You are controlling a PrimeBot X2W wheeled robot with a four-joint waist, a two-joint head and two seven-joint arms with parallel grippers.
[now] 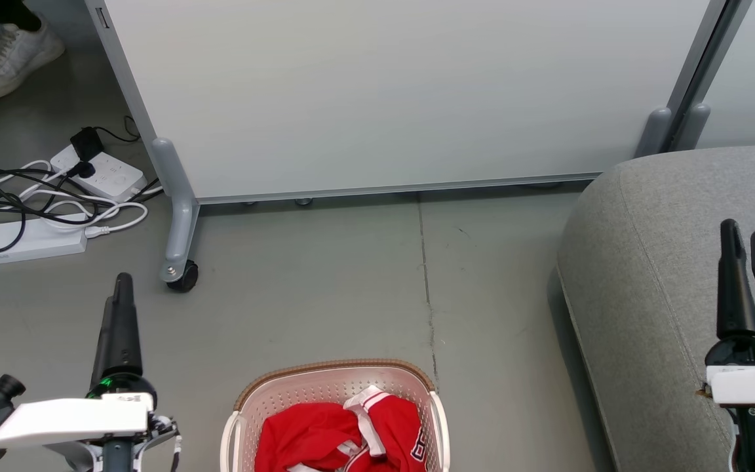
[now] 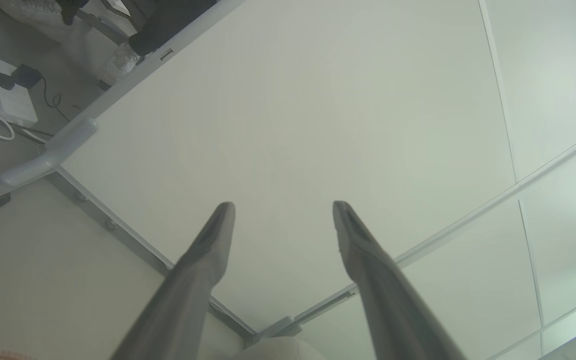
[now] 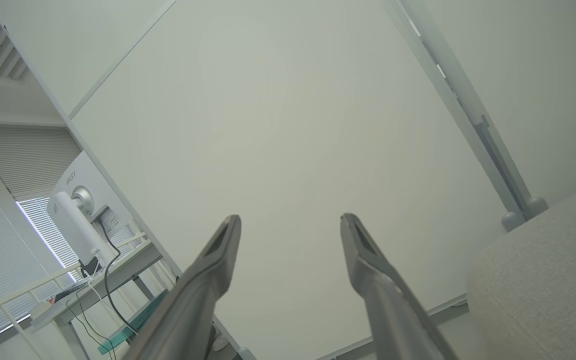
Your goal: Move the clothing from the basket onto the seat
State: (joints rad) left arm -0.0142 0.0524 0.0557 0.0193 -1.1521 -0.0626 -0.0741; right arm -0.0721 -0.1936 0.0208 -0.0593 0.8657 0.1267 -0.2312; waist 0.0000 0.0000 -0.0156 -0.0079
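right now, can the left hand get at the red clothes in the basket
Probably yes: the left hand is open and empty, and the clothes lie uncovered in the basket beside it, with bare floor between.

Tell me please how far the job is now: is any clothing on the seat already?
Nothing looks done yet: the red clothing lies in the basket, and the visible part of the seat bears no garment. Nothing is in hand: left gripper and right gripper are open and empty. All the clothing is left to move.
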